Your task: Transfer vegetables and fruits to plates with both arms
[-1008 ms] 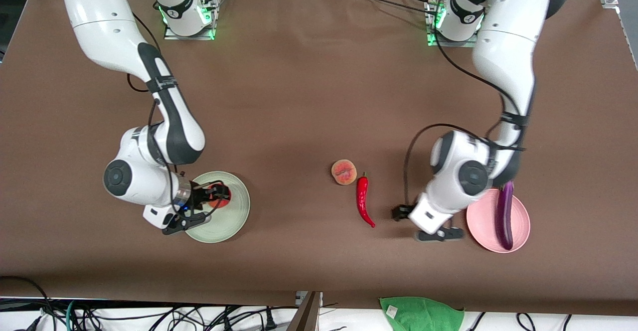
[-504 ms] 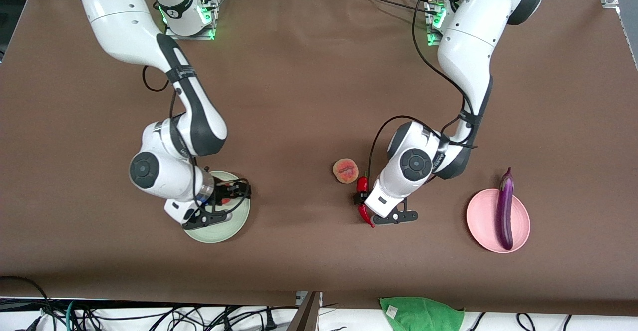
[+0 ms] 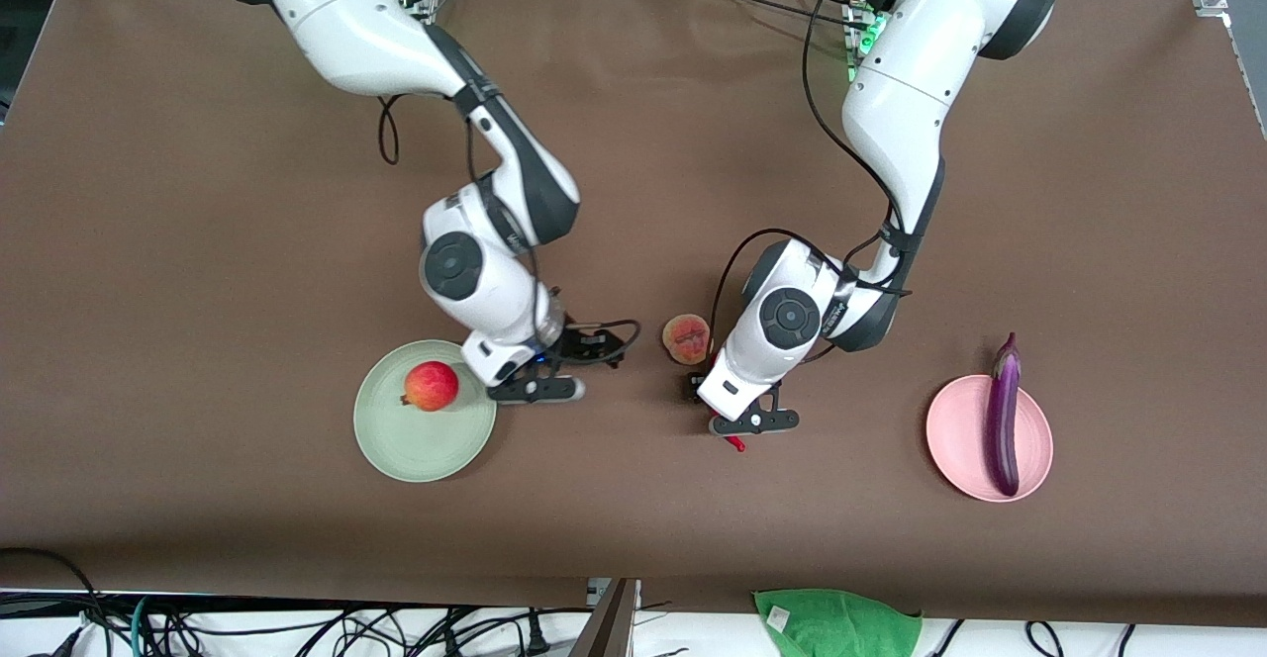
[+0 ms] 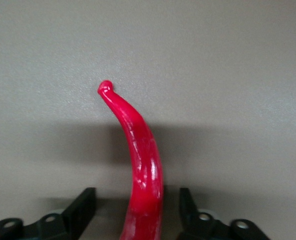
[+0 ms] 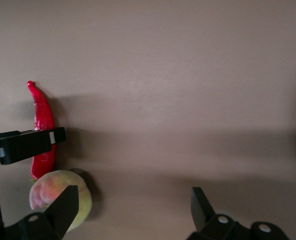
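chili pepper [image 4: 143,170] lies lengthwise between left tool's [image 4: 138,212] parted fingers; right tool [image 5: 133,210] wide

The brown worktop [image 3: 633,123] carries a green plate [image 3: 396,444] and a pink plate [image 3: 950,439]. A peach [image 3: 683,335] and a red chili [image 4: 140,155] lie directly on it between them.
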Controlling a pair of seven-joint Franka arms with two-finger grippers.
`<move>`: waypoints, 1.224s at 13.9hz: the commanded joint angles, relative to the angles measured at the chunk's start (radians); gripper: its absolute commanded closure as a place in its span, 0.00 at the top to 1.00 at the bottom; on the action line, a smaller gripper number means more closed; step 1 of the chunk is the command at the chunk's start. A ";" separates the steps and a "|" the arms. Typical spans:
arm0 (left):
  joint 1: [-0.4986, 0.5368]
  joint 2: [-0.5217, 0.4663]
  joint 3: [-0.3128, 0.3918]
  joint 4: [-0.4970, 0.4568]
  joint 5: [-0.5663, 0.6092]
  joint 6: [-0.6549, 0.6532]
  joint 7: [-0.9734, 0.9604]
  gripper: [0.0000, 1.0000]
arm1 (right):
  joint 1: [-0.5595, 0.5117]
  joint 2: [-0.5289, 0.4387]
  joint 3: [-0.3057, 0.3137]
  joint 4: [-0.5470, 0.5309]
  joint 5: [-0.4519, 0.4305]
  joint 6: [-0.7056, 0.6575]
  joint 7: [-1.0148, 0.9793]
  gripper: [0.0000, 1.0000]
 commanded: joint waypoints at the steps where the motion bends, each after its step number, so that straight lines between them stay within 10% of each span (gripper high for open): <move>1: -0.005 0.008 0.014 0.014 -0.013 0.008 0.002 0.00 | 0.012 0.010 -0.012 0.003 -0.001 0.016 0.015 0.99; 13: 0.323 -0.124 0.017 0.021 -0.004 -0.235 0.570 0.00 | 0.167 0.080 -0.019 0.011 -0.060 0.254 0.242 0.99; 17: 0.438 -0.122 0.018 0.014 -0.003 -0.233 0.790 0.00 | 0.271 0.132 -0.105 0.020 -0.061 0.358 0.242 0.99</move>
